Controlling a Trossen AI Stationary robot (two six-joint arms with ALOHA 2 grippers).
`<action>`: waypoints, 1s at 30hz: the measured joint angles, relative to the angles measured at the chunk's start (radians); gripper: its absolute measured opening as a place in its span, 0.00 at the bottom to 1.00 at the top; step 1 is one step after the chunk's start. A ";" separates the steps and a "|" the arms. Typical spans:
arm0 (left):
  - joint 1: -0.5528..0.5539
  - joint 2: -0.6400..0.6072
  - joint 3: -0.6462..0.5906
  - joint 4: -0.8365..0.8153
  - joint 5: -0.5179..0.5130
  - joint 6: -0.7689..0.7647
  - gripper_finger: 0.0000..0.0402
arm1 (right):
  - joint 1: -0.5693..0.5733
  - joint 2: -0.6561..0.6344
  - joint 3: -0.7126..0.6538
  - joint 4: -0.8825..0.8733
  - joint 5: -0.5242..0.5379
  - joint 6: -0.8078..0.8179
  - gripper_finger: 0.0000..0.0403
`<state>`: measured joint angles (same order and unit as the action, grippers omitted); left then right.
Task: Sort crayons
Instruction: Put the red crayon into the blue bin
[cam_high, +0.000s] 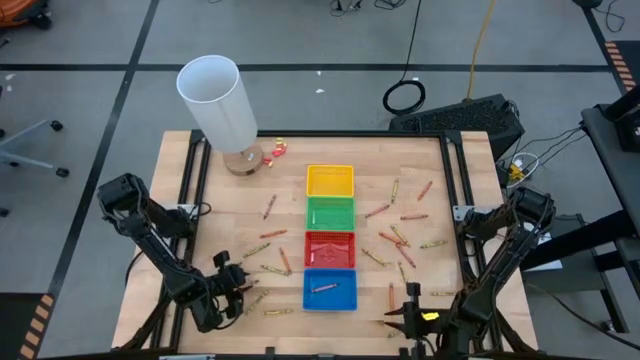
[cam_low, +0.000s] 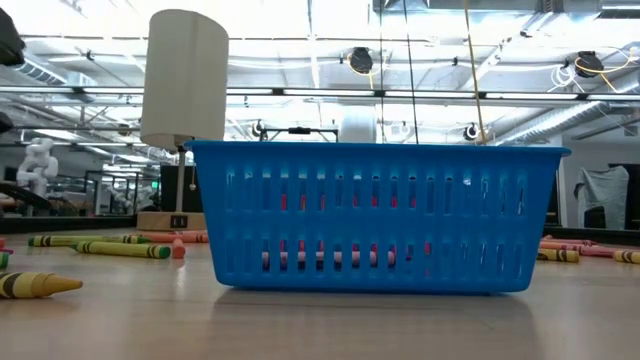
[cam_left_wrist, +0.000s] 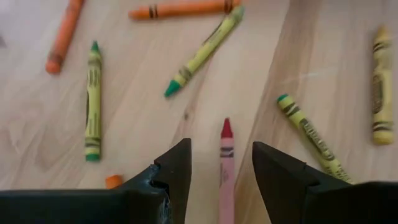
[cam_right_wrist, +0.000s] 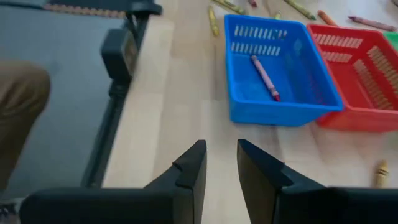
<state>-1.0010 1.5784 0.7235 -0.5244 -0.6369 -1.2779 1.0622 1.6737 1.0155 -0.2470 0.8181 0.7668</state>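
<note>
Crayons (cam_high: 398, 237) lie scattered over the wooden tabletop (cam_high: 430, 175) on both sides of a column of four trays — yellow tray (cam_high: 329, 180), green tray (cam_high: 330, 213), red tray (cam_high: 330, 248) and blue tray (cam_high: 330, 289). One pinkish crayon (cam_right_wrist: 265, 76) lies inside the blue tray, and the low view shows reddish shapes through the blue tray's slots.

Taking the blue tray as landmark: the left claw (cam_high: 243, 281) sits low over the tabletop to that tray's left, among a cluster of crayons. Its fingers stand apart — a red-tipped crayon (cam_left_wrist: 226, 168) lies on the wood between them, not gripped, with green-tipped yellow crayons (cam_left_wrist: 92, 102) and orange ones around it.

The right claw (cam_high: 411, 310) hovers near the tabletop's front edge, to the blue tray's right. Its fingers (cam_right_wrist: 189, 171) show a narrow gap with nothing in it, only bare wood below.

Beyond the yellow tray, at the far left part of the tabletop, stands a tall white cylinder (cam_high: 219, 103) on a wooden base.
</note>
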 joint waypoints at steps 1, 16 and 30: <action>-0.008 0.002 0.000 0.002 -0.013 0.000 0.42 | 0.001 0.000 -0.008 0.023 0.000 -0.001 0.19; -0.051 0.129 0.000 0.017 -0.034 -0.146 0.42 | 0.002 0.000 -0.055 0.116 0.024 -0.008 0.19; -0.088 0.155 0.000 0.013 -0.063 -0.258 0.07 | 0.000 0.000 -0.055 0.118 0.072 -0.013 0.19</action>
<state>-1.0891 1.7332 0.7235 -0.5110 -0.7001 -1.5354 1.0622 1.6737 0.9600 -0.1287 0.8901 0.7540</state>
